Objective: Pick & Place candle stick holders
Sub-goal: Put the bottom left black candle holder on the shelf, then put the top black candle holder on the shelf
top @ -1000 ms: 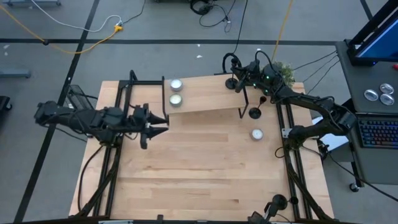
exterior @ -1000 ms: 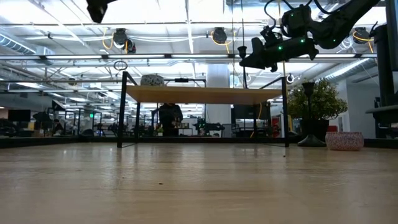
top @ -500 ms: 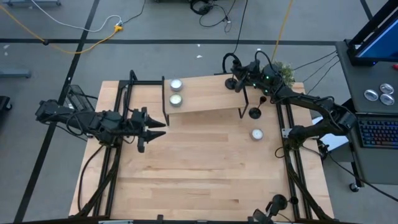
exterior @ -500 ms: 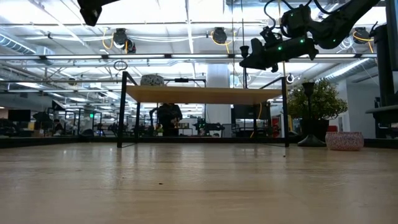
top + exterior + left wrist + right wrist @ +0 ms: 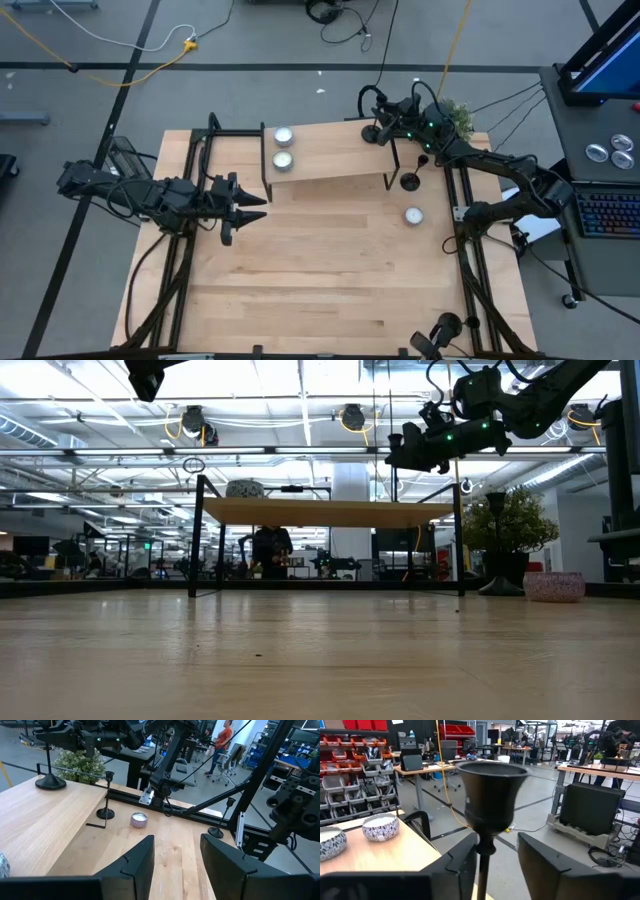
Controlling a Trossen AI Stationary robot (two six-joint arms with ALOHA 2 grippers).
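Note:
One black candle stick holder (image 5: 375, 133) stands upright by its disc base on the far right corner of a raised wooden shelf (image 5: 330, 160). My right gripper (image 5: 388, 128) is open around its stem; the wrist view shows its cup (image 5: 492, 795) just above the fingers. A second holder (image 5: 410, 181) stands on the table beside the shelf's right legs, also visible as holder (image 5: 106, 812). My left gripper (image 5: 177, 860) hovers open with nothing in it above the table's left side, as left gripper (image 5: 255, 205). My right gripper stands open on either side of the holder's stem (image 5: 482, 870), just under the cup, coming level from the table's right. The stem runs close along one finger (image 5: 462, 865); I cannot tell whether they touch. The holder is upright, its base on the shelf.
Two tealights (image 5: 283, 147) sit on the shelf's left end, and another tealight (image 5: 413, 215) lies on the table near the second holder. The near half of the table (image 5: 330, 290) is bare wood but for a third holder at its right. A potted plant (image 5: 458, 115) stands behind the right arm.
My right gripper has opened around the holder's stem without shifting; the holder stays upright on the shelf.

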